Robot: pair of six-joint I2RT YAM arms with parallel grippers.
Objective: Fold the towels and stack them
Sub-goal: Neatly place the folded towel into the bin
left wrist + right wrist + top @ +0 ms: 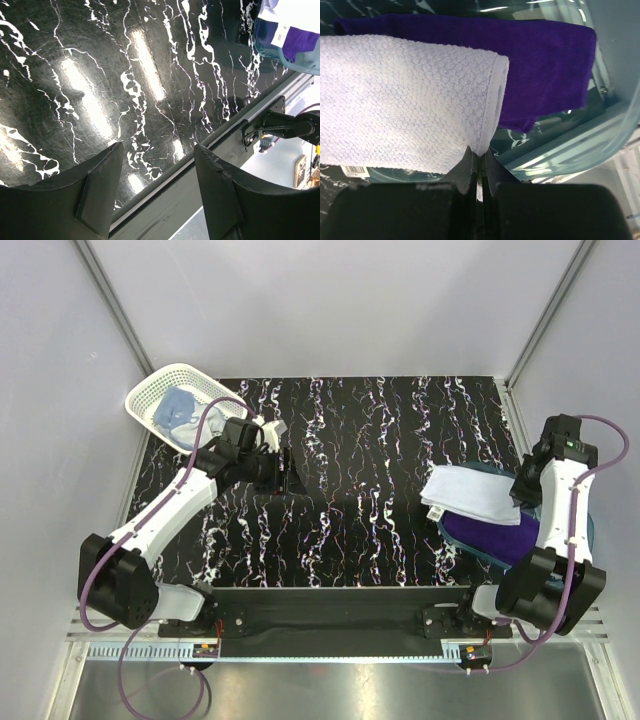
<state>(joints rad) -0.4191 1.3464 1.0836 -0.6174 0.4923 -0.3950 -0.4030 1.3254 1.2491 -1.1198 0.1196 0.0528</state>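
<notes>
1. From the top: risks leaving the stack one short, with the light blue towel (178,412) bunched and unfolded in the basket (145,392), well apart from the tub (589,525) on its far left. Shows the white towel (468,495) folded flat on the purple towel (492,532), both in the tub, the white one reaching past the tub's left rim. Puts the right gripper (520,492) over the tub's middle and the left gripper (283,468) well to the tub's left.
2. From the left wrist: finds the fingers (97,195) part open with nothing between them, above bare table (75,100), well apart from the tub. Little to go wrong here, beyond snagging the lattice on a reach into the basket.
3. From the right wrist: finds the fingers (467,172) pressed shut inside the tub, tips touching the white towel's rolled fold. Cannot tell whether any cloth is nipped. If so, pulling away could drag the white towel off the purple towel and undo the fold.
</notes>
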